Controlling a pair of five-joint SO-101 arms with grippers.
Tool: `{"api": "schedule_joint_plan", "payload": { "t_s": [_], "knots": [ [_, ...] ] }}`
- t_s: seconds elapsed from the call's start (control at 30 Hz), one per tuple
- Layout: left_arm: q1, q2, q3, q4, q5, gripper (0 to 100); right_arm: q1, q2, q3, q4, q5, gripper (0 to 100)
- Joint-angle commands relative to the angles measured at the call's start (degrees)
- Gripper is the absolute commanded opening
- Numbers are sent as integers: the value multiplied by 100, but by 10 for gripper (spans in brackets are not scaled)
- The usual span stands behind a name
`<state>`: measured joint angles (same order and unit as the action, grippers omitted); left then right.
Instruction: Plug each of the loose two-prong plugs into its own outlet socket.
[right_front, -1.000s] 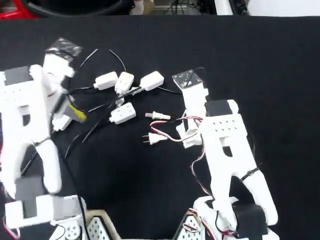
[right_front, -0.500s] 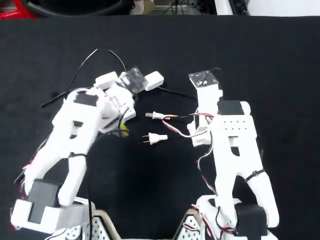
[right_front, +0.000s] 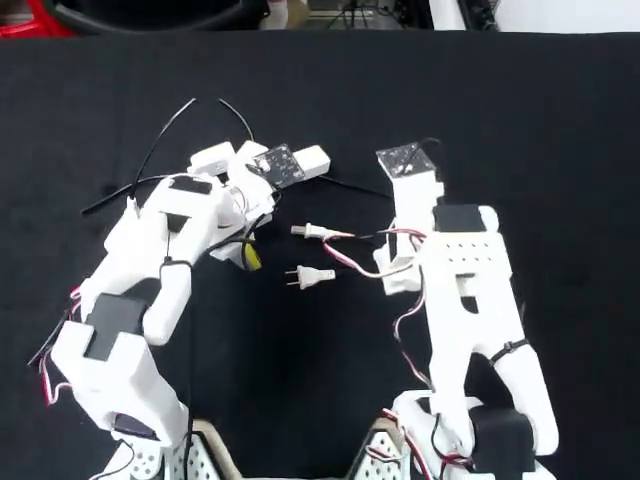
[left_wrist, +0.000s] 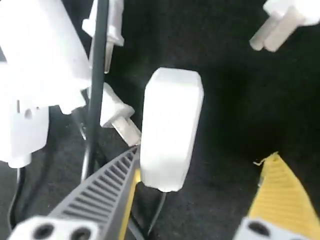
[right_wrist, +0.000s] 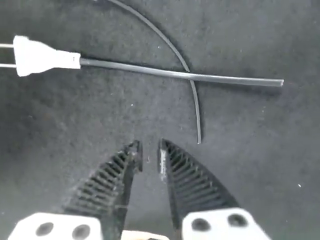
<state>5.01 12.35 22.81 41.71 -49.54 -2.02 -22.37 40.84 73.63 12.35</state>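
Two loose plugs lie mid-frame in the high view on the black table (right_front: 560, 110): the upper plug (right_front: 320, 232) and the lower plug (right_front: 316, 277). Both have their long axis across the frame, prongs pointing left. Red and white wires (right_front: 350, 268) from the right arm loop just beside them. Sockets (right_front: 212, 158) and black cords crowd the upper left. There the left tool (left_wrist: 202, 157) stands wide open, with a white socket block (left_wrist: 171, 129) between its fingers, touching the grey finger (left_wrist: 100, 192). The right tool (right_wrist: 148, 157) is all but closed on nothing, over bare table near a corded plug (right_wrist: 45, 56). The frame's right and top are open table.
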Motion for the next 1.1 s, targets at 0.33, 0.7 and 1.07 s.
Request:
{"api": "schedule_joint_plan", "payload": {
  "t_s": [0.33,0.7,1.07],
  "knots": [
    [-110,26,-312,-343,-26,59,105,-171,92,-369,-26,57],
    [-57,-1011,-13,1459,-62,51,105,-171,101,-369,-35,57],
    [13,-4229,3820,1222,-1178,55,97,-171,101,-343,-35,57]
  ]
}}
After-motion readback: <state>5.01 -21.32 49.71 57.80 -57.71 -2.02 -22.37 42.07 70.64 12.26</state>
